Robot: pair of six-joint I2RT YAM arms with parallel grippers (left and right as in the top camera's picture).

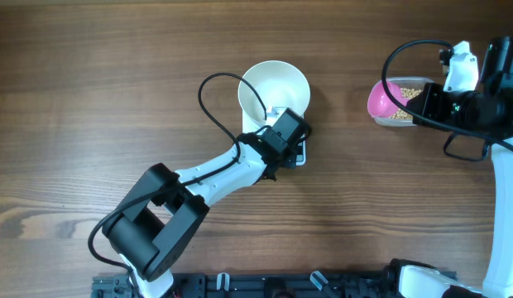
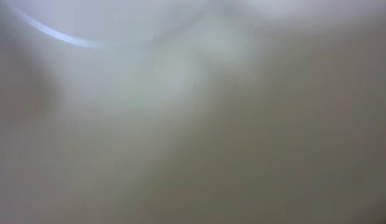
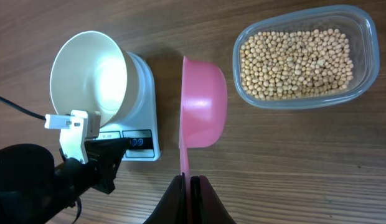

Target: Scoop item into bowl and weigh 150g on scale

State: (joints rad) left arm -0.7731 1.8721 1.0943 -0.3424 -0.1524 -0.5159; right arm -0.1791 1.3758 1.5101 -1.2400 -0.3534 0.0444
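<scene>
The white bowl (image 1: 275, 87) (image 3: 87, 74) stands on the small white scale (image 1: 299, 154) (image 3: 146, 109). My left gripper (image 1: 277, 122) sits low at the bowl's near rim, over the scale. Its wrist view is only a white blur, so its fingers do not show; it reads as shut, and I see nothing held. My right gripper (image 3: 190, 186) is shut on the handle of a pink scoop (image 3: 202, 106) (image 1: 379, 99). The scoop is turned on its side between the scale and the tub. The tan beans (image 3: 296, 56) (image 1: 408, 93) fill a clear tub (image 3: 365, 25).
The left arm (image 1: 215, 178) stretches from the front edge to the scale, with a black cable looping above it. The right arm (image 1: 488, 99) stands at the right edge, over part of the tub. Wooden tabletop (image 1: 116, 99) lies all around.
</scene>
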